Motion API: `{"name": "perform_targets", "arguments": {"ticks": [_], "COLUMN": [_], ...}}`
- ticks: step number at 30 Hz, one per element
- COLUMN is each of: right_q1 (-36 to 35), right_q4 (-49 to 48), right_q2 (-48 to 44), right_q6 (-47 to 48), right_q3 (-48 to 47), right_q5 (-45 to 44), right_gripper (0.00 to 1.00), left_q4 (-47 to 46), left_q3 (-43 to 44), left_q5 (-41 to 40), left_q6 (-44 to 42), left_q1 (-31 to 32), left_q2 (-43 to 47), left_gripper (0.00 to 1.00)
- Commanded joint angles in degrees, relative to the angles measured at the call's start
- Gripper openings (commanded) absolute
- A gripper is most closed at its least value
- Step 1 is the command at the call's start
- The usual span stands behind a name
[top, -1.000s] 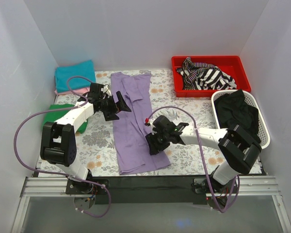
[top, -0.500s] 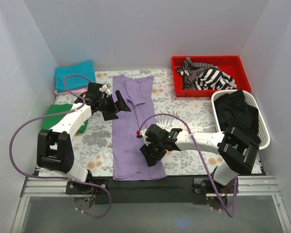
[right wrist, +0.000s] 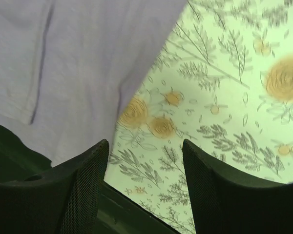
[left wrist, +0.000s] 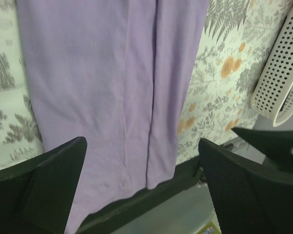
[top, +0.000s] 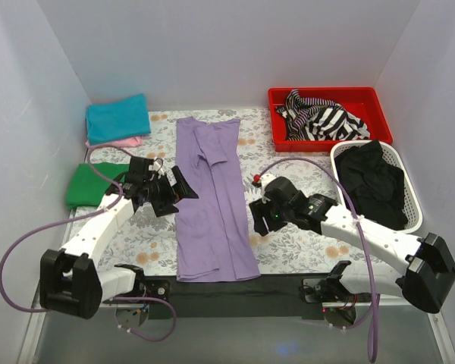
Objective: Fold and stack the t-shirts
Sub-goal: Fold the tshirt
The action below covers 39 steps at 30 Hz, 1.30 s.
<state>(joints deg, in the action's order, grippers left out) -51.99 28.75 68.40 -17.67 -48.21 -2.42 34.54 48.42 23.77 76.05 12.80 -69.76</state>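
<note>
A lavender-purple t-shirt [top: 210, 197] lies folded into a long strip down the middle of the table; it also shows in the left wrist view [left wrist: 102, 87] and in the right wrist view [right wrist: 78, 63]. My left gripper [top: 180, 191] is open and empty at the strip's left edge. My right gripper [top: 259, 218] is open and empty just right of the strip. A folded teal t-shirt [top: 117, 118] lies on a pink one [top: 129, 142] at the back left. A folded green t-shirt [top: 87, 184] lies at the left edge.
A red bin [top: 375, 102] with striped cloth [top: 322, 117] stands at the back right. A white perforated basket [top: 413, 197] with dark cloth [top: 371, 178] stands at the right; its rim shows in the left wrist view [left wrist: 283, 73]. The black table edge [top: 288, 284] runs along the front.
My right gripper has let go of the purple shirt's lower right and drawn back to the right. My left gripper has slid down along the strip's left edge. The strip lies about as wide as before.
</note>
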Motion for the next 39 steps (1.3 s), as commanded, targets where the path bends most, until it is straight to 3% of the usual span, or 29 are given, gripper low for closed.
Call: {"name": "perform_targets", "arguments": {"ticks": [1, 8, 13, 19, 25, 31, 39], "right_q1": [2.5, 5.7, 5.6, 5.8, 5.6, 5.7, 5.7], "right_q4": [1.7, -1.9, -4.1, -4.8, -7.2, -13.6, -17.9], "right_q2": [-3.5, -9.2, -8.6, -10.0, -11.6, -9.2, -6.5], "right_q6": [-2.9, -6.8, -8.2, -8.3, -9.8, -11.9, -12.6], "right_q3": [5.8, 12.9, 16.6, 18.7, 22.0, 25.3, 24.5], "right_q5": [2.0, 15.0, 24.0, 28.7, 30.2, 33.3, 36.0], "right_gripper": [0.68, 0.7, 0.7, 0.7, 0.7, 0.7, 0.7], "left_q4": [-1.0, 2.3, 15.0, 19.6, 23.5, 24.1, 25.0], "left_q3": [-5.8, -9.8, -8.2, -14.2, -14.2, -14.4, -14.6], "left_q5": [3.1, 2.5, -4.8, -3.9, -6.3, -8.0, -9.3], "left_q6": [7.3, 11.3, 8.3, 9.5, 12.4, 11.9, 15.1], "left_q1": [0.6, 1.5, 2.8, 5.1, 8.5, 9.5, 16.6], "left_q2": [7.5, 15.2, 15.5, 17.8, 20.4, 17.3, 11.1], "left_gripper": [0.98, 0.98, 0.98, 0.98, 0.98, 0.98, 0.98]}}
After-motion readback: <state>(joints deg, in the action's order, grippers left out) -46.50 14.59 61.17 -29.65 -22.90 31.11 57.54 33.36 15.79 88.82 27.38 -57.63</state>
